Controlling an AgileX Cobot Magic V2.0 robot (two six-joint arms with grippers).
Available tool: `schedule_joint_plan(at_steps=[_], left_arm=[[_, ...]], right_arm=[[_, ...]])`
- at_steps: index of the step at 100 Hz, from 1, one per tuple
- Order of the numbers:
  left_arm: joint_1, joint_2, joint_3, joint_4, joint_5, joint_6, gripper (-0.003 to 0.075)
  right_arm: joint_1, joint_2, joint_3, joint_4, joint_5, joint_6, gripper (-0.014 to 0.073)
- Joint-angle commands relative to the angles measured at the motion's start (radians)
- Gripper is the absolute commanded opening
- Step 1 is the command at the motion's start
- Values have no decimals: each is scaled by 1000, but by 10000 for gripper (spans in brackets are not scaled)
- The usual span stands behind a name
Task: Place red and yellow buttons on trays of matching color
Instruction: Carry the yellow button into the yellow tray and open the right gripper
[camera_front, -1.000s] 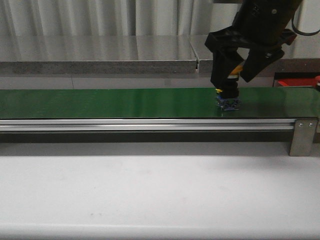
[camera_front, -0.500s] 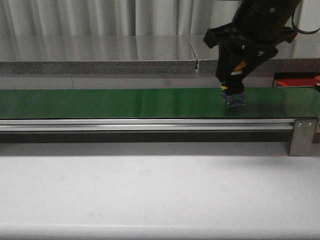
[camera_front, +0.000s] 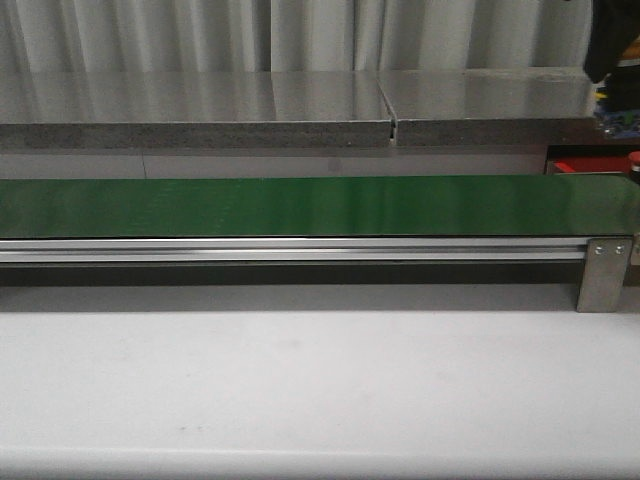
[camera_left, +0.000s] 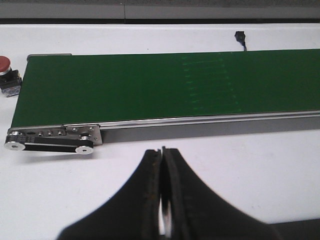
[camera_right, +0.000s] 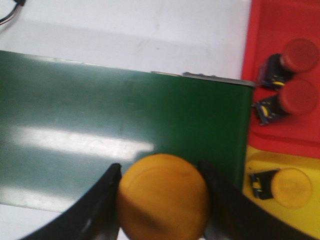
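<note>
right wrist view shows it best: a yellow button (camera_right: 162, 197) sits clamped between the two dark fingers of the right pincer (camera_right: 161, 200), its round cap facing the camera, carried above the end of the green belt (camera_right: 125, 135). just past the belt's end lies the yellow tray (camera_right: 300, 220), already holding one yellow button (camera_right: 282, 187) on its side, and next to that, touching it, the red tray (camera_right: 272, 30) with two red buttons (camera_right: 295, 75) lying close together.

so the step in hand, as i read it, is the carry across to the yellow tray. to do it well the arm should clear the belt's metal end and the tray's low rim, come over bare yellow away from the button already there, and stay off the red side, since the two trays meet edge to edge. lower before letting go; a round cap dropped from height could roll or bounce over that rim.

in the front view the right arm is only a dark shape at the far right edge, with a sliver of red tray below it. the left pincer (camera_left: 162, 200) hangs idle over the white desk (camera_left: 250, 165) beside the belt, fingers together on nothing.
</note>
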Motion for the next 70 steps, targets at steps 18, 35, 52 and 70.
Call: schedule_joint_plan(at_steps=[18, 35, 52, 70], left_arm=[[-8, 1, -25, -11, -73, -3, -20], [-8, 1, -25, -11, -73, -3, -20], [-8, 1, -25, -11, -73, -3, -20], [-8, 1, -25, -11, -73, -3, -20]], right_arm=[[-147, -69, -25, -26, -7, 16, 88], [-262, -74, 26, -26, -39, 22, 88], [-375, -74, 95, -26, -110, 54, 88], [-441, -66, 148, -20, -184, 57, 88]])
